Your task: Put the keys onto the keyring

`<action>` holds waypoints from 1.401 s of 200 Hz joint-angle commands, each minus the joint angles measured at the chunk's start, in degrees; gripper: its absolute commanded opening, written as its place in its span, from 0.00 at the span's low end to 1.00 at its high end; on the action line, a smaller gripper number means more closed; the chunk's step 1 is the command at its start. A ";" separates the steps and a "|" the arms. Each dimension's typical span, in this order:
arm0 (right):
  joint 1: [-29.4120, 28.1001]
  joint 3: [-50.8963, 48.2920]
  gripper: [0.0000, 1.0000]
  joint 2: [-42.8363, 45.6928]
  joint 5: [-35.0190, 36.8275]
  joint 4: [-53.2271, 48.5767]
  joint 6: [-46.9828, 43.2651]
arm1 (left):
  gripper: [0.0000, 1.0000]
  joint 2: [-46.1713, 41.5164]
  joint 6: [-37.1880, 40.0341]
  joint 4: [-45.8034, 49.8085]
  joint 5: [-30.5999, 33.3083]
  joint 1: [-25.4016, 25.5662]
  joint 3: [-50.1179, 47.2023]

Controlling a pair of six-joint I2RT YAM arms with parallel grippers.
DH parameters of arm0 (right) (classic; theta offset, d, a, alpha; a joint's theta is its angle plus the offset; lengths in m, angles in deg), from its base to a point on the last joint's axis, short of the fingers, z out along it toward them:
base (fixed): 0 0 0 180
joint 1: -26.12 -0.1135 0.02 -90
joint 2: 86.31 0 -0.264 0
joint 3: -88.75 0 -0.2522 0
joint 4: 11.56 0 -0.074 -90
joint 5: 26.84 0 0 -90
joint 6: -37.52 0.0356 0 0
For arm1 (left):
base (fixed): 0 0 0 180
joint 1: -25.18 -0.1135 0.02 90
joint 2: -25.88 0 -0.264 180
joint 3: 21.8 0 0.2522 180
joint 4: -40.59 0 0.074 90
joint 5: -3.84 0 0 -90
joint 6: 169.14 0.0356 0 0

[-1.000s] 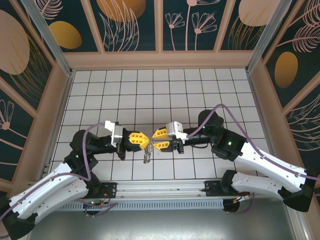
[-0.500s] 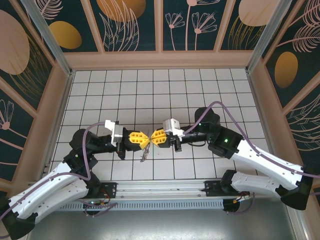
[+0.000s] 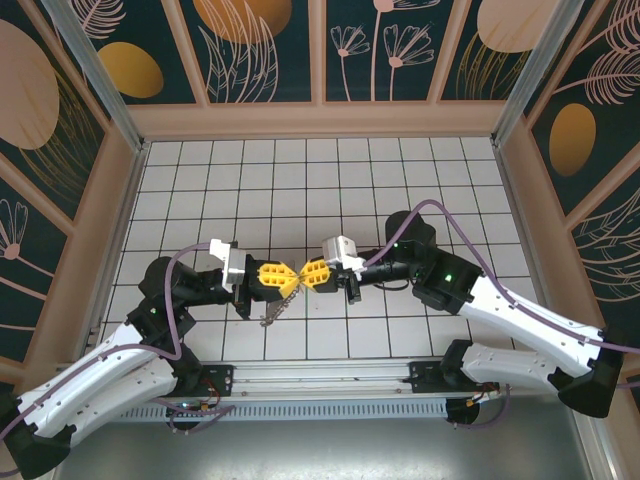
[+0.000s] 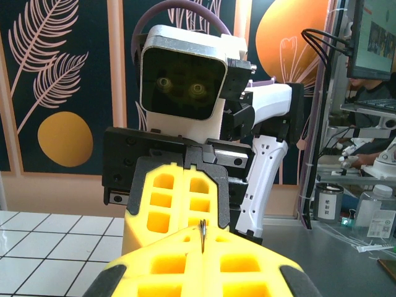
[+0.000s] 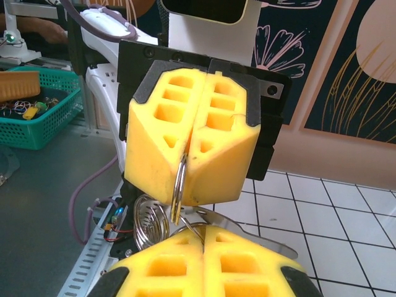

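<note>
The two grippers meet tip to tip over the near-middle of the white tiled floor (image 3: 400, 170). The left gripper (image 3: 289, 277) reaches in from the left and the right gripper (image 3: 304, 274) from the right. From the right wrist, the left gripper (image 5: 187, 170) has its yellow pads pressed together on the keyring (image 5: 179, 183), whose thin wire loop stands on edge in the seam and hangs out below it. The right gripper (image 5: 203, 242) also has its pads pressed together, and a strand of wire runs in at its tip seam, though I cannot tell whether it is truly pinched there. From the left wrist, a sliver of wire rises from the seam of the left gripper (image 4: 202, 250), with the right gripper (image 4: 185, 185) closed straight ahead of it. In the top view the keys (image 3: 273, 311) dangle as a small metal cluster just near and left of the meeting fingertips, above the tiles. Far of the grippers the tiles lie open up to the far wall (image 3: 320, 118). The side walls (image 3: 118, 200) stand close beside both arms. On the near side the base rail (image 3: 320, 378) runs close behind the arms' elbows. Off the floor sit a green basket (image 5: 38, 114), a monitor (image 4: 377, 37) and small labelled bottles (image 4: 378, 213), their writing too small to read.
</note>
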 commanded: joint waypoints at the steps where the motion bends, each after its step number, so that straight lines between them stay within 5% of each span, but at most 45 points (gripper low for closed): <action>1: 0.30 3.05 0.00 -0.91 -1.07 1.52 -0.49 | 0.00 0.34 -0.39 -2.71 -2.53 0.07 1.53; 241: -0.33 3.69 0.00 3.26 0.77 -2.60 -1.60 | 0.00 -2.17 1.54 1.85 0.00 0.08 2.53; 264: -0.34 2.18 0.23 4.30 1.75 -1.27 -1.47 | 0.00 -2.10 1.41 1.50 0.03 0.10 2.69; 280: -0.31 1.19 0.30 4.59 1.70 -0.81 -1.14 | 0.00 -1.99 1.38 1.46 -0.20 0.05 2.83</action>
